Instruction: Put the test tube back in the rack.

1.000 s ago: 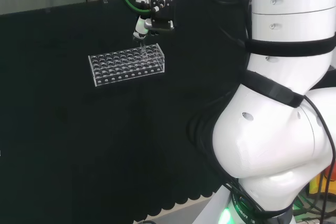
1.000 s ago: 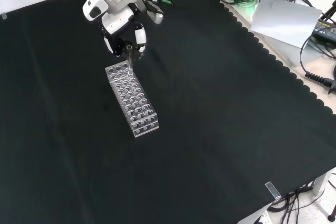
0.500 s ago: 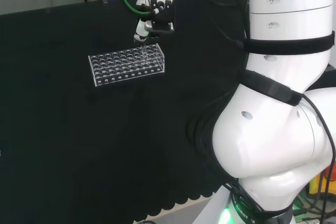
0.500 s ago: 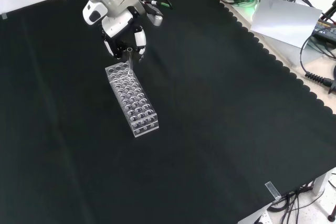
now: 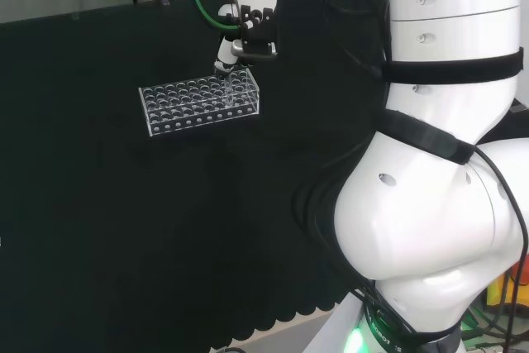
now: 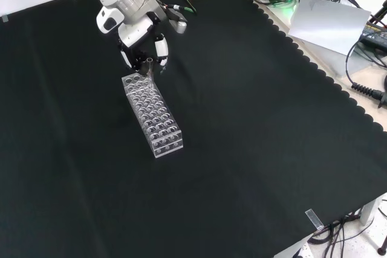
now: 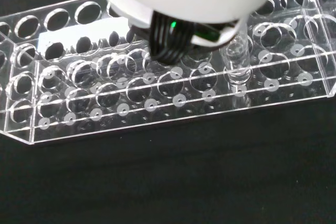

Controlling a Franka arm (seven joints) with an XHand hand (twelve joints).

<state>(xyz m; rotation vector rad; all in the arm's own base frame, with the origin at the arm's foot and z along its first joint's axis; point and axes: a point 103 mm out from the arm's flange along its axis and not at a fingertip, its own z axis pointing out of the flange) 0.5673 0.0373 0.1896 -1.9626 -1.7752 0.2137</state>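
A clear plastic rack with several rows of holes lies on the black cloth, and it appears again in the front view and close up in the wrist view. The hand hovers over the rack's right end in the head view, which is its far end in the front view. Its fingers are curled round the top of a clear test tube. The tube stands upright, its lower part down in a hole near the rack's end. In the front view the hand sits just above the tube's rim.
The arm's big white links take up the right of the head view. Black cloth spreads open around the rack. Cables, a grey sheet and a yellow device lie beyond the cloth's scalloped edge at the front view's upper right.
The hand has come down a little with the tube, so the tube sits deeper in the rack hole. The rack has stayed in place.
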